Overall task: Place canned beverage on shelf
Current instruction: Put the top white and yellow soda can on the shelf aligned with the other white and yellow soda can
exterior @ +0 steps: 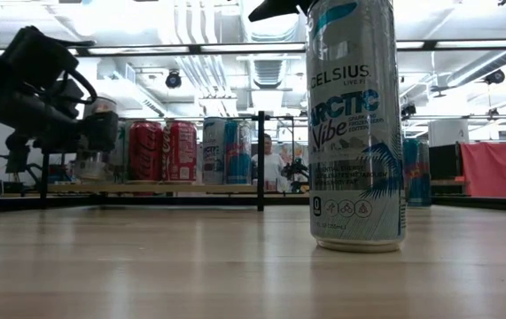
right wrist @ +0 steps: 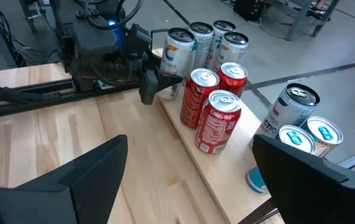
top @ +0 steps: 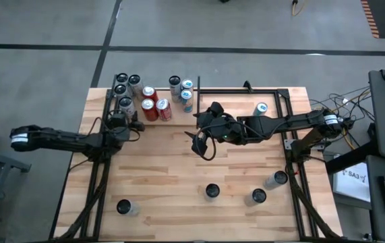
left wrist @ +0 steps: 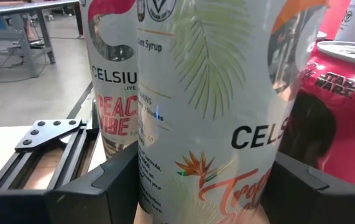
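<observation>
The shelf (right wrist: 252, 124) is a pale plywood panel at the table's far left, with several cans standing on it. My left gripper (top: 130, 116) reaches in at the shelf's near left corner and is shut on a white Celsius canned beverage (left wrist: 208, 93), also in the high view (top: 126, 104) and the right wrist view (right wrist: 178, 50). Beside it stand another Celsius can (left wrist: 112, 74) and red cans (right wrist: 214, 121). My right gripper (top: 202, 138) hangs open over the table's middle, holding nothing. My left gripper pinches the white can's lower side wall (left wrist: 146, 186) between its two fingers, one on each side. The fingers (right wrist: 158, 81) lie about level and come from the table's left. The can stands upright at the shelf's edge; whether its base rests on the panel I cannot tell.
Loose cans stand on the table at the near left (top: 125, 207), near middle (top: 212, 192) and near right (top: 258, 196), one filling the low view (exterior: 356, 124). Another can (top: 261, 108) sits inside a bare black frame (top: 246, 90) at the far right.
</observation>
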Controlling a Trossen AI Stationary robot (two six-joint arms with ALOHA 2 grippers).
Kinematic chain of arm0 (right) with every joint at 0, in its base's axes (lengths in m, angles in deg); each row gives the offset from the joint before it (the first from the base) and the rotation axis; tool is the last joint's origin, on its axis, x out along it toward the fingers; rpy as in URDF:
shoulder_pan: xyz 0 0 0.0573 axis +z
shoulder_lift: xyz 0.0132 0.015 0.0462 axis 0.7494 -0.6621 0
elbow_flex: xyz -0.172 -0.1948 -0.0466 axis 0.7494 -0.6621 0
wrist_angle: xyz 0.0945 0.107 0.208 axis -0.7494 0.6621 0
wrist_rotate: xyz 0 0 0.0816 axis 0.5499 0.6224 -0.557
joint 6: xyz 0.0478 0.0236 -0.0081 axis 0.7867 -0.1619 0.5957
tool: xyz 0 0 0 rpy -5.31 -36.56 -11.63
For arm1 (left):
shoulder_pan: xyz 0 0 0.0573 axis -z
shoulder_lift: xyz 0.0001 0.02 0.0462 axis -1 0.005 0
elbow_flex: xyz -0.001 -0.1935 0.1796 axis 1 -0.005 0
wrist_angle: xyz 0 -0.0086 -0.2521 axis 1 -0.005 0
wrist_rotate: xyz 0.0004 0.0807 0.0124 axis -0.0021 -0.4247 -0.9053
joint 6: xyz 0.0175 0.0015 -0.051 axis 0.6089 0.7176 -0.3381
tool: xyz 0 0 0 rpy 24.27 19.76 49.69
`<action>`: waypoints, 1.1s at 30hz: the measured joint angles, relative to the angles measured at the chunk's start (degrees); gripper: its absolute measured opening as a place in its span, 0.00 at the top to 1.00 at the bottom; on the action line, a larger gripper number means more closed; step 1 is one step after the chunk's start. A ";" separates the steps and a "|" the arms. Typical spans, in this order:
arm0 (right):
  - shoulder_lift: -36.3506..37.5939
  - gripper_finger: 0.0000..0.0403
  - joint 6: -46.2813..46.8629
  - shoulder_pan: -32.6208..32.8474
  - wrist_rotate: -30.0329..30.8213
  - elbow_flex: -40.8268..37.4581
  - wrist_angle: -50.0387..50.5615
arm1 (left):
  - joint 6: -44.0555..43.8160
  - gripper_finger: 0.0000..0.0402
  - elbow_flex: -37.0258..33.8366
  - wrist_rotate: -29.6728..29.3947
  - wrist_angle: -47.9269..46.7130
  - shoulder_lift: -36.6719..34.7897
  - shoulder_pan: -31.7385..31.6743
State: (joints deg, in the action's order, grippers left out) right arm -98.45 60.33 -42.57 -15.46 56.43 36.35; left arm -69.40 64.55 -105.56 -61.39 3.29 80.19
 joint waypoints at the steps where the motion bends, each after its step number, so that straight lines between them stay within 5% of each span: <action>1: 0.00 0.17 0.00 0.00 0.00 0.00 0.00 | 0.07 0.40 0.00 0.00 0.76 0.50 -0.06; 33: 0.00 0.17 -0.50 -0.01 0.00 0.00 0.24 | -1.71 0.30 0.07 -1.73 2.69 5.62 -0.13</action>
State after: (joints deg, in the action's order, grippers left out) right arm -98.45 59.83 -42.59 -15.46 56.43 36.59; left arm -71.10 64.62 -107.29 -58.69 8.91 80.06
